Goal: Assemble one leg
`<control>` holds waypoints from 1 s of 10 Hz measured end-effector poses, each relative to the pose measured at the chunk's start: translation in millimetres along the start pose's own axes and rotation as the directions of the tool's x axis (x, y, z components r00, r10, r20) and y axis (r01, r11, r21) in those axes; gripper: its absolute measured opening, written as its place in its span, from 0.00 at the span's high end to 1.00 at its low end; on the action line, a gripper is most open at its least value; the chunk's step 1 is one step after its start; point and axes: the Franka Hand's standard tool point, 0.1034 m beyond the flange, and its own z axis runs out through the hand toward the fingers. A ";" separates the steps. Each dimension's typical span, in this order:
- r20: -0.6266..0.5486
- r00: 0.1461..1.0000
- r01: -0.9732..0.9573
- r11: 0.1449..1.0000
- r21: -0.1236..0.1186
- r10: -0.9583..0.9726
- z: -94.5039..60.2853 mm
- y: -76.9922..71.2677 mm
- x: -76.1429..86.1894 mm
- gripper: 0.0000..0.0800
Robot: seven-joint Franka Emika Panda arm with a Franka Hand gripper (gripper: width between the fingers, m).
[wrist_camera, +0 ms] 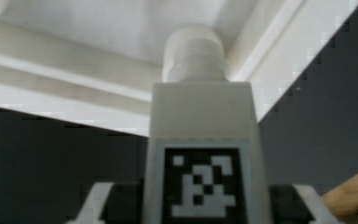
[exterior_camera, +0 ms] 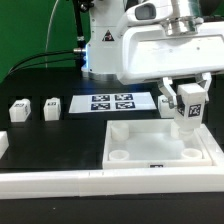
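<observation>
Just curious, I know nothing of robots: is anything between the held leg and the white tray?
Nothing visible: the leg hangs right over the tray's corner at the exterior view's right. The other legs stand well aside.

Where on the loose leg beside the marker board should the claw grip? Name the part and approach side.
Probably across its side faces near the top, coming straight down: gaps separate the loose leg from the marker board and the neighbouring leg, leaving both flanks open. The claw holds another leg.

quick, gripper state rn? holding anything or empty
The gripper: closed, holding a leg between its fingers.
</observation>
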 end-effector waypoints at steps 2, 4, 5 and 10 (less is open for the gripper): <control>-0.003 1.000 0.002 1.000 0.003 -0.002 6.2 -2.2 3.7 0.63; 0.001 1.000 0.002 1.000 0.004 -0.002 9.4 -2.5 1.6 0.63; 0.005 1.000 0.001 1.000 0.004 -0.001 11.6 -2.6 -0.8 0.63; -0.020 1.000 -0.002 1.000 -0.003 0.002 14.6 -0.5 -1.9 0.63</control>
